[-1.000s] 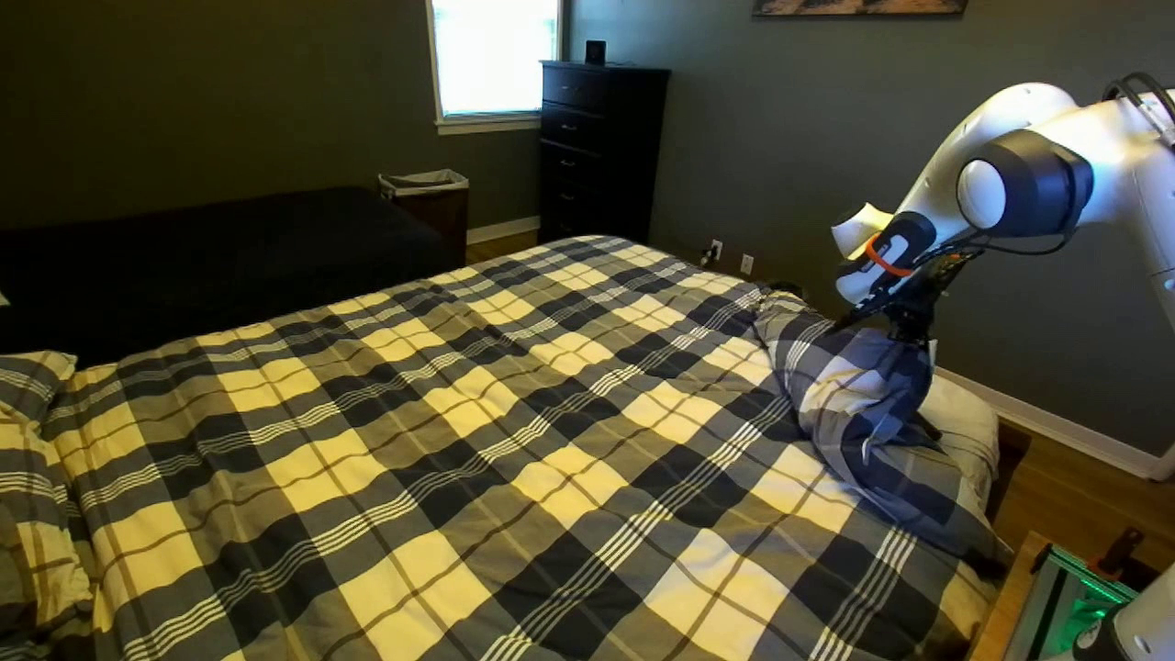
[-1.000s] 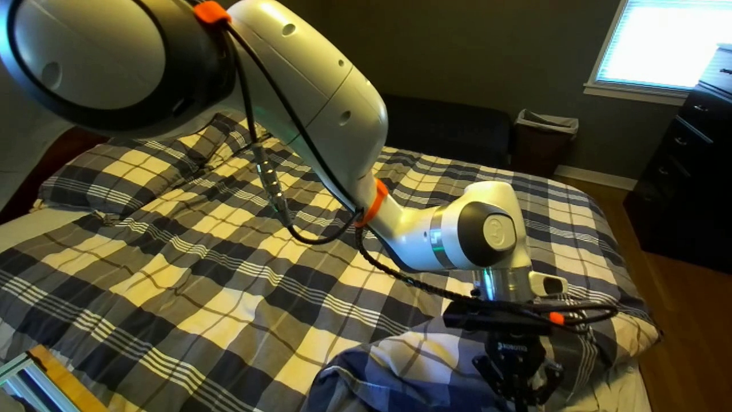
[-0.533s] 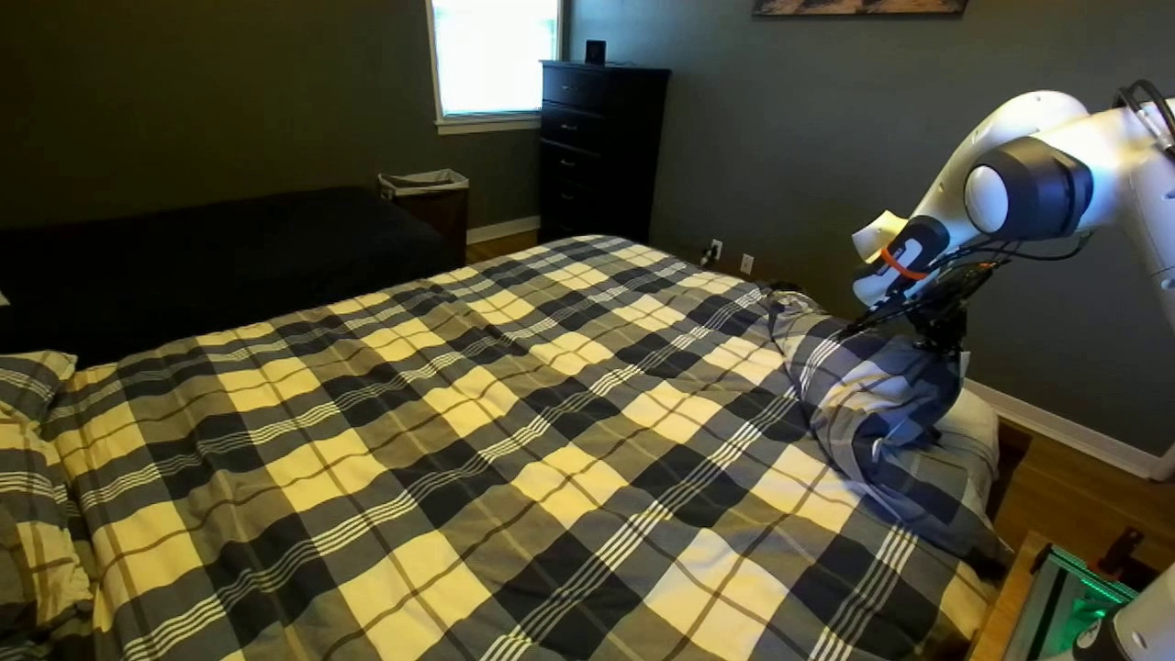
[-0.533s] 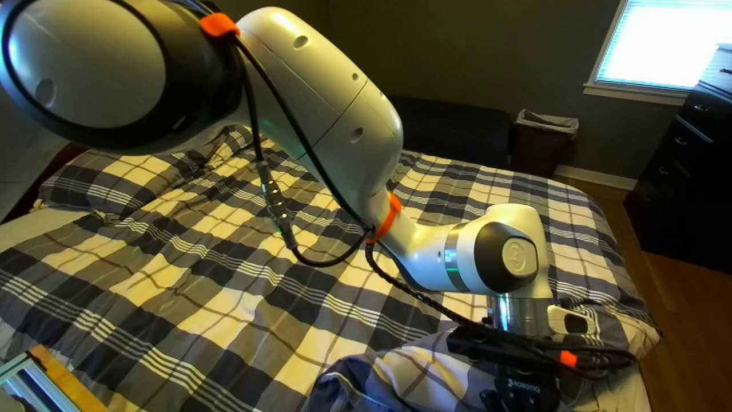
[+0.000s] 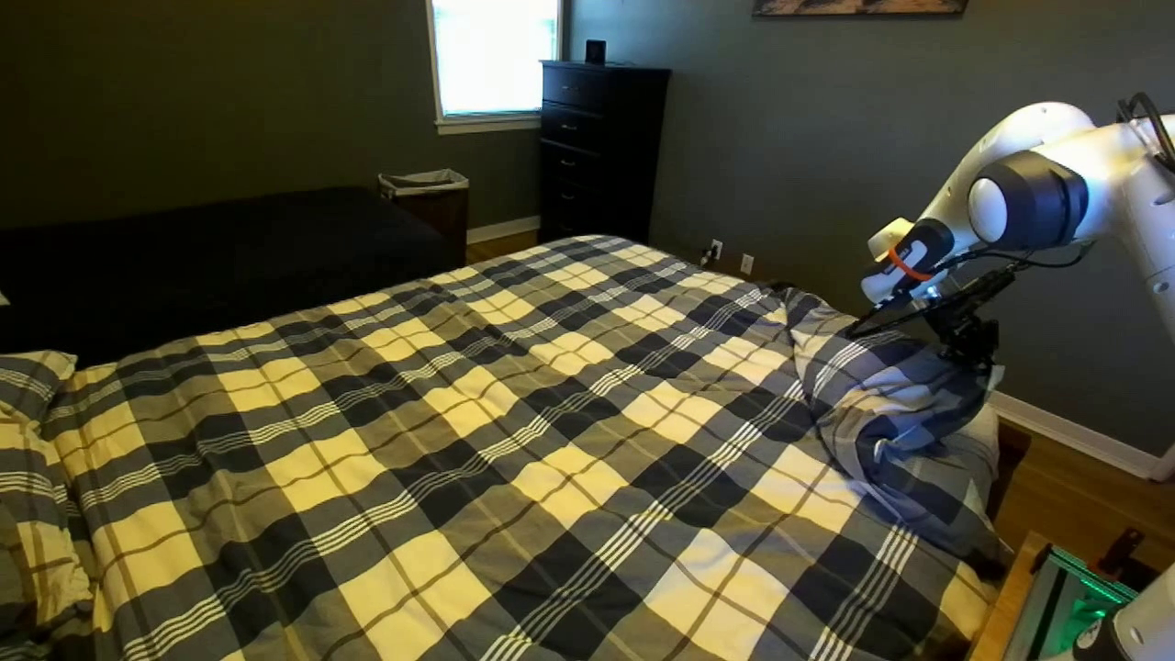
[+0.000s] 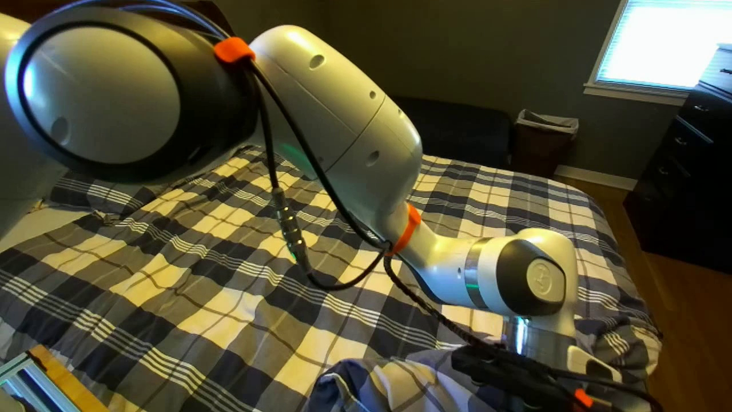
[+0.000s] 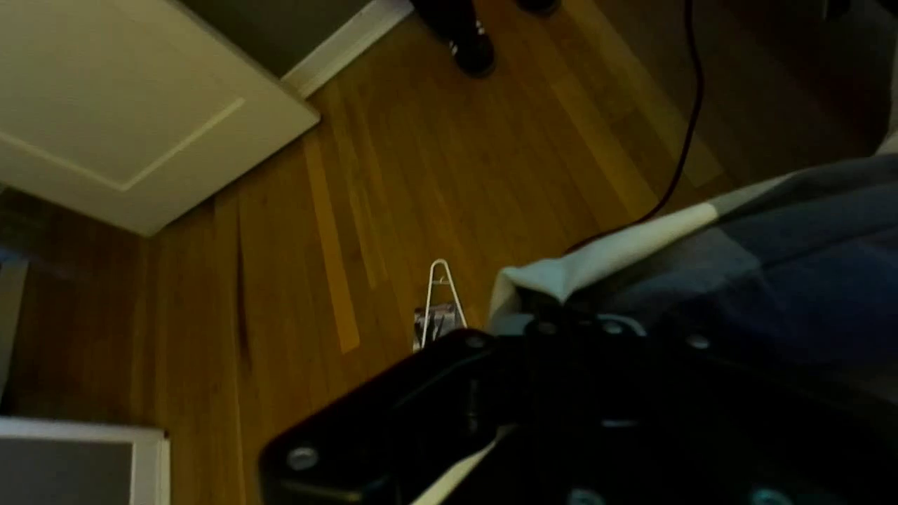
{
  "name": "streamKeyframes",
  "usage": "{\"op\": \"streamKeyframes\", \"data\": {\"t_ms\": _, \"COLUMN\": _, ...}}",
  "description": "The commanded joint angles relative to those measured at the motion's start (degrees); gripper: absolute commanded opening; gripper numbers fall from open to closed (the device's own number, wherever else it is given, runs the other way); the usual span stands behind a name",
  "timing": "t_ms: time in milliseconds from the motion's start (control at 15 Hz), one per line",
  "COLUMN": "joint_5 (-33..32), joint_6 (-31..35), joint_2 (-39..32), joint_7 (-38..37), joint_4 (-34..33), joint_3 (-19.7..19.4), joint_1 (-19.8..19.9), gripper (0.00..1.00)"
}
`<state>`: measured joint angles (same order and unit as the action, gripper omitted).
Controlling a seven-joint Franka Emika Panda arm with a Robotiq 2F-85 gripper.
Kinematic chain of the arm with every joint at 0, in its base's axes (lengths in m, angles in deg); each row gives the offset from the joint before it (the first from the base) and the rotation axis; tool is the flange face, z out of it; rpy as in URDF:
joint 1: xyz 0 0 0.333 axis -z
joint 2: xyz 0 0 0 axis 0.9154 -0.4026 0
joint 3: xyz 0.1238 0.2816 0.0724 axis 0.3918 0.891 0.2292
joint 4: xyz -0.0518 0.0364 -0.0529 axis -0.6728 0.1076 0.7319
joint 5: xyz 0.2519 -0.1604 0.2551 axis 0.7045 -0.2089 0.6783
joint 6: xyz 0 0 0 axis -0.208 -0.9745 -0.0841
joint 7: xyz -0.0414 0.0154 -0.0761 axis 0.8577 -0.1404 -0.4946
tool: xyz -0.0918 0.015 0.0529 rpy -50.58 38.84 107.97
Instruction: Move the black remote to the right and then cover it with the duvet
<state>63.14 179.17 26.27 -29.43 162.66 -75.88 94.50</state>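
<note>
Duvet lies spread across the bed, with a raised fold gathered at the robot-side edge, near the foot corner. We see no black remote in any view; we judge that it lies beneath the duvet or behind the fold, but we cannot confirm which. The end effector has its fingers together, clamped on the duvet at the fold's outer end; the wrist view shows wooden floor past that edge.

We take the step in hand to be covering the remote. We recommend this procedure:
1. Maintain the pinch and draw the fold outward slowly, so that the fabric slides over the remote without pushing it off the bed's edge.
2. Lower the fabric until it rests flat before parting the fingers.
3. Retract clear of the fabric, so that nothing catches and lifts it.

Compared with one second ago, the end effector sits farther out at the robot-side edge, and the fold has followed it. In an exterior view, less of the pale bedding shows beneath the fold. The duvet toward the head edge is unchanged.
</note>
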Motion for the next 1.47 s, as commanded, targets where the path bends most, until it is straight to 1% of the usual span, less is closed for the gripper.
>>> {"op": "streamKeyframes", "data": {"t_ms": 0, "joint_5": 3.92, "joint_6": -8.90, "joint_2": -5.08, "joint_7": -0.96, "joint_4": -7.33, "joint_3": 0.78, "joint_1": 5.47, "gripper": 0.01}}
{"op": "streamKeyframes", "data": {"t_ms": 200, "joint_5": 6.19, "joint_6": -15.32, "joint_2": -8.06, "joint_7": -2.05, "joint_4": -12.28, "joint_3": 1.37, "joint_1": 9.12, "gripper": 0.01}}
{"op": "streamKeyframes", "data": {"t_ms": 400, "joint_5": 6.81, "joint_6": -15.36, "joint_2": -11.19, "joint_7": -2.83, "joint_4": -18.13, "joint_3": 1.60, "joint_1": 13.32, "gripper": 0.01}}
{"op": "streamKeyframes", "data": {"t_ms": 600, "joint_5": 6.05, "joint_6": -14.16, "joint_2": -14.01, "joint_7": -5.65, "joint_4": -22.54, "joint_3": 1.10, "joint_1": 15.95, "gripper": 0.01}}
{"op": "streamKeyframes", "data": {"t_ms": 733, "joint_5": 5.04, "joint_6": -12.61, "joint_2": -15.21, "joint_7": -8.05, "joint_4": -24.12, "joint_3": 0.76, "joint_1": 16.85, "gripper": 0.01}}
{"op": "streamKeyframes", "data": {"t_ms": 867, "joint_5": 4.57, "joint_6": -10.70, "joint_2": -16.33, "joint_7": -9.86, "joint_4": -26.16, "joint_3": 0.78, "joint_1": 17.78, "gripper": 0.01}}
{"op": "streamKeyframes", "data": {"t_ms": 933, "joint_5": 5.77, "joint_6": -8.92, "joint_2": -16.56, "joint_7": -11.27, "joint_4": -26.39, "joint_3": -0.25, "joint_1": 17.82, "gripper": 0.01}}
{"op": "streamKeyframes", "data": {"t_ms": 1000, "joint_5": 6.09, "joint_6": -7.71, "joint_2": -16.82, "joint_7": -13.00, "joint_4": -27.04, "joint_3": -0.45, "joint_1": 18.33, "gripper": 0.01}}
{"op": "streamKeyframes", "data": {"t_ms": 1200, "joint_5": 7.40, "joint_6": -0.24, "joint_2": -15.98, "joint_7": -17.34, "joint_4": -26.71, "joint_3": -0.30, "joint_1": 20.05, "gripper": 0.01}}
{"op": "streamKeyframes", "data": {"t_ms": 1400, "joint_5": 8.71, "joint_6": 9.13, "joint_2": -14.77, "joint_7": -17.27, "joint_4": -25.59, "joint_3": 1.34, "joint_1": 21.81, "gripper": 0.01}}
